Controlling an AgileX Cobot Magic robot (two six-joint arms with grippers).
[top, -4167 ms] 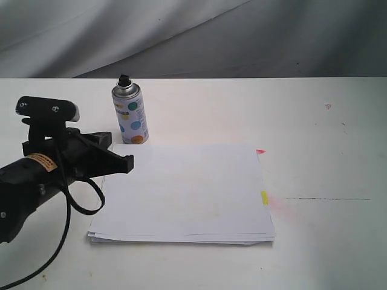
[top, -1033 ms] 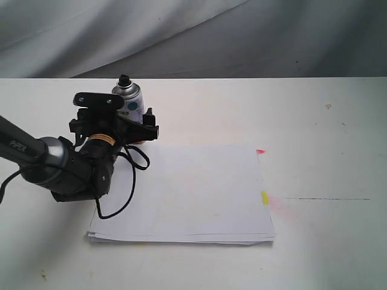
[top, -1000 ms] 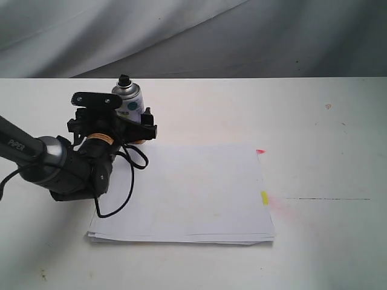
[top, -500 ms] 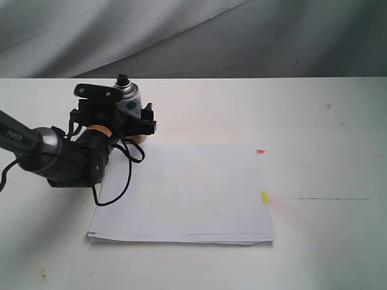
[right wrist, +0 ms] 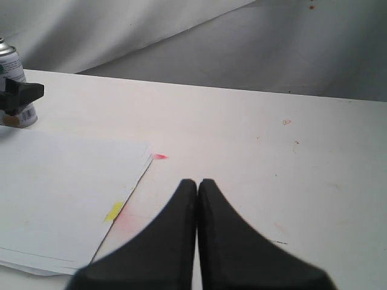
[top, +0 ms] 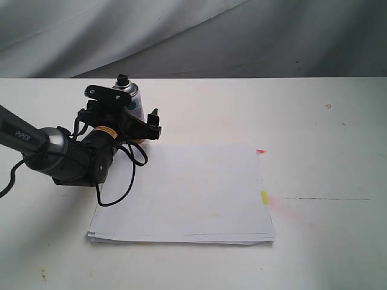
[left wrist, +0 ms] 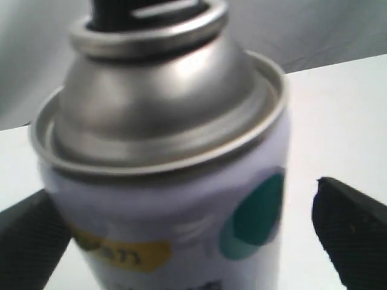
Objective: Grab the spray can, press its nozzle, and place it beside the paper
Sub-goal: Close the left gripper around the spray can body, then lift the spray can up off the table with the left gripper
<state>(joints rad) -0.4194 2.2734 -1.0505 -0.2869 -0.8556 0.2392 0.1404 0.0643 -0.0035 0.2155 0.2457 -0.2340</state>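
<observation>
The spray can (top: pixel 131 98) stands upright on the white table just beyond the far left corner of the paper (top: pixel 187 190), its black nozzle (top: pixel 123 79) on top. My left gripper (top: pixel 130 118) is open with the can between its fingers, one on each side. In the left wrist view the can (left wrist: pixel 169 181) fills the frame, nozzle (left wrist: pixel 115 9) at the edge; table shows between the can and one finger (left wrist: pixel 354 235). My right gripper (right wrist: pixel 197 184) is shut and empty, hovering off the paper's (right wrist: pixel 60 193) tabbed edge; it is out of the exterior view.
A pink tab (top: pixel 260 151) and a yellow tab (top: pixel 264 197) stick out of the paper's right edge, with a faint pink stain beside them. Grey cloth (top: pixel 193 36) hangs behind the table's (top: pixel 326 139) far edge. The left arm's cable (top: pixel 115 193) loops over the paper's left edge.
My left gripper has pushed forward toward the can, so its open fingers now stand on both sides of it. The can and paper have not moved.
</observation>
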